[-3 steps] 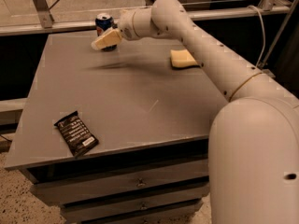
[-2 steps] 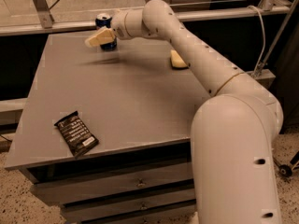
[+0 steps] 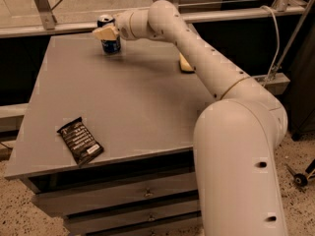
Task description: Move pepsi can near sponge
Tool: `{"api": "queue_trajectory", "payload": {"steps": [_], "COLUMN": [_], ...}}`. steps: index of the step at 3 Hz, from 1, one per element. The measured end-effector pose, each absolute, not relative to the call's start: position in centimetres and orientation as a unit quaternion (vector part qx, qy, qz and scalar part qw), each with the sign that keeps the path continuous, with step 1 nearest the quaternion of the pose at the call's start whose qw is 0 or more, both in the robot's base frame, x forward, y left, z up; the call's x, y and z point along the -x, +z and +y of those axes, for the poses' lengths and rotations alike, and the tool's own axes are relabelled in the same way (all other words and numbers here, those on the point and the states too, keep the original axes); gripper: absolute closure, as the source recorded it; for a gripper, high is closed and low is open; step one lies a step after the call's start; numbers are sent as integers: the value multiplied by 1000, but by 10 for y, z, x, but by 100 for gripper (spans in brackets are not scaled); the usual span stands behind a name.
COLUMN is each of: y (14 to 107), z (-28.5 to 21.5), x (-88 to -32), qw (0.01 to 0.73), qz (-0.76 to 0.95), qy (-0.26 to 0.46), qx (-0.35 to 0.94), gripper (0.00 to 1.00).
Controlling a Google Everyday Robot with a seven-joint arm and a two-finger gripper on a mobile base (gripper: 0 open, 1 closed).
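The pepsi can [image 3: 110,39], blue with a silver top, stands upright at the far left part of the grey table [image 3: 133,107]. My gripper [image 3: 105,32] is at the can's upper half, overlapping it from the right and front. The arm [image 3: 197,53] reaches across the table's back right. The pale yellow sponge [image 3: 185,66] lies at the far right of the table, mostly hidden behind the arm, well to the right of the can.
A flat black snack packet [image 3: 79,140] lies near the table's front left corner. Drawers [image 3: 123,198] sit under the tabletop. A metal rail [image 3: 59,29] runs behind the table's far edge.
My gripper has moved left along the table's far edge and now sits against the can. The can has shifted slightly left; the sponge and packet have not moved.
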State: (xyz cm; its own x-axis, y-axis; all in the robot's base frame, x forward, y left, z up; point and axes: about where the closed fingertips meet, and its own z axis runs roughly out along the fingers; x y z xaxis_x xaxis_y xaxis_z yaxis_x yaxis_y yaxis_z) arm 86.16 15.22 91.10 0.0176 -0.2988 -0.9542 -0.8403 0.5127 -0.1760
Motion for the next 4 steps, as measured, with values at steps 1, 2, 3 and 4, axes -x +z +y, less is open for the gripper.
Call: {"api": "queue_trajectory", "payload": {"steps": [1,2,3,4], "y": [933,948,949,942], "z": [129,100,34,-14], "x": [-859,-856,-848,-843], "qw": [584,592,606,615], "qz": [647,641,641,645], "qy": [232,225,217,209], "qx": [432,435,418,403], "gripper": [86,100,100,100]}}
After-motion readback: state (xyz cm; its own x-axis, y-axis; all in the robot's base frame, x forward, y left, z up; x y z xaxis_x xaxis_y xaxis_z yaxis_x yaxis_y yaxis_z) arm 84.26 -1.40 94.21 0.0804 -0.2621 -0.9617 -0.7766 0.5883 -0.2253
